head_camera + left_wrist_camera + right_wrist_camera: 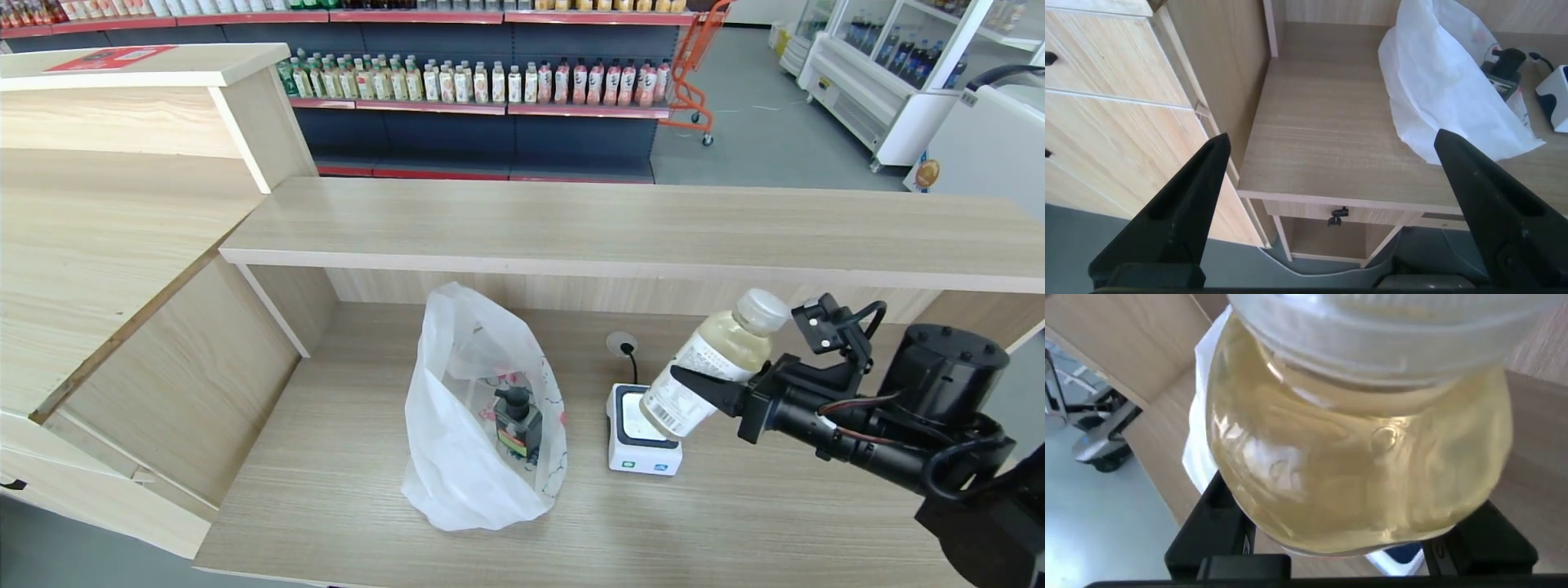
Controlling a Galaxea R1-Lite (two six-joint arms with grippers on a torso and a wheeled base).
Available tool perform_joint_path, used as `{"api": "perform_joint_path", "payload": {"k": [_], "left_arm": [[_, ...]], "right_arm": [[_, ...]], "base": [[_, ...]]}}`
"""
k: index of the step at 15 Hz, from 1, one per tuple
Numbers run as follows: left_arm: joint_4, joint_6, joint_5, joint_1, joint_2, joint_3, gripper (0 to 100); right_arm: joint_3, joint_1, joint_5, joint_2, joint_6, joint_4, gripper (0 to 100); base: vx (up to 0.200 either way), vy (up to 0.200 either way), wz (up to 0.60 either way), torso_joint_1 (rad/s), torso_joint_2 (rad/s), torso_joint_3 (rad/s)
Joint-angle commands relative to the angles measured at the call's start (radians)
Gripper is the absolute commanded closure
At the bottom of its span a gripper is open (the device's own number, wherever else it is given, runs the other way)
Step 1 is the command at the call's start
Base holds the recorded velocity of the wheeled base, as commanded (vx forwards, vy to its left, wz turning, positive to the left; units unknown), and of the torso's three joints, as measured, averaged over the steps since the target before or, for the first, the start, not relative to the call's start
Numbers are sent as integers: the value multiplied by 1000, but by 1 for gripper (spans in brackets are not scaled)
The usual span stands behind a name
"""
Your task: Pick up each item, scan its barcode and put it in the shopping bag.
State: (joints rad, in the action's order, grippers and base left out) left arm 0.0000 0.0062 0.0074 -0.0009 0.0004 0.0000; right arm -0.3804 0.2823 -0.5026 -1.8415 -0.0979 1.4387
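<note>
Left pincer (1331,139): fingers (1184,204) spread wide apart, nothing between them. It hangs off the near edge of the counter (735,523), with the bare counter top ahead of it.
Drawers (1102,106): pale wood fronts, off to one side of the left pincer and below counter level.
Right pincer (709,382): clamped on the bottle at mid-body, with one dark finger across the label on the near side and the other behind it. Its arm comes in over the counter from the right.
Bottle (722,347): held in the right pincer and tilted, white cap up and away, base down. It holds pale yellowish liquid, and a barcode shows on the label near the base. Seen from the right wrist, it bulges between the two fingers (1217,531).
Scanner (633,445): white box on the counter, just under the bottle's base, below and left of the right pincer. Its window faces up.
Cable (630,355): black, running from a round grommet just beyond the scanner.
Bag (457,441): white, translucent, standing open on the counter. It is just left of the scanner, well left of the right pincer and ahead of the left one.
Pump bottle (517,420): dark, upright inside the bag.
Ledge (637,224): raised wooden top beyond both pincers.
Shelves (490,82): rows of drinks, far behind the ledge.
</note>
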Motion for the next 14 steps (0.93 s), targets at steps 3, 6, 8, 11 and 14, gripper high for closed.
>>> {"api": "perform_joint_path", "payload": {"k": [3, 6, 8, 11, 14], "left_arm": [[0, 0, 0, -1, 0, 0, 0], [0, 0, 0, -1, 0, 0, 0], [0, 0, 0, -1, 0, 0, 0], [0, 5, 0, 1, 0, 0, 0], [0, 0, 0, 1, 0, 0, 0]], "right_arm": [[69, 47, 29, 84, -82, 0, 100], [71, 52, 29, 88, -100, -32, 100], [69, 52, 29, 90, -100, -34, 100], [69, 52, 29, 94, -117, -34, 100], [69, 54, 29, 94, -149, -40, 100]], "base": [[0, 0, 0, 0, 0, 0], [0, 0, 0, 0, 0, 0], [0, 0, 0, 0, 0, 0], [0, 67, 0, 1, -1, 2], [0, 200, 0, -9, -1, 7]]}}
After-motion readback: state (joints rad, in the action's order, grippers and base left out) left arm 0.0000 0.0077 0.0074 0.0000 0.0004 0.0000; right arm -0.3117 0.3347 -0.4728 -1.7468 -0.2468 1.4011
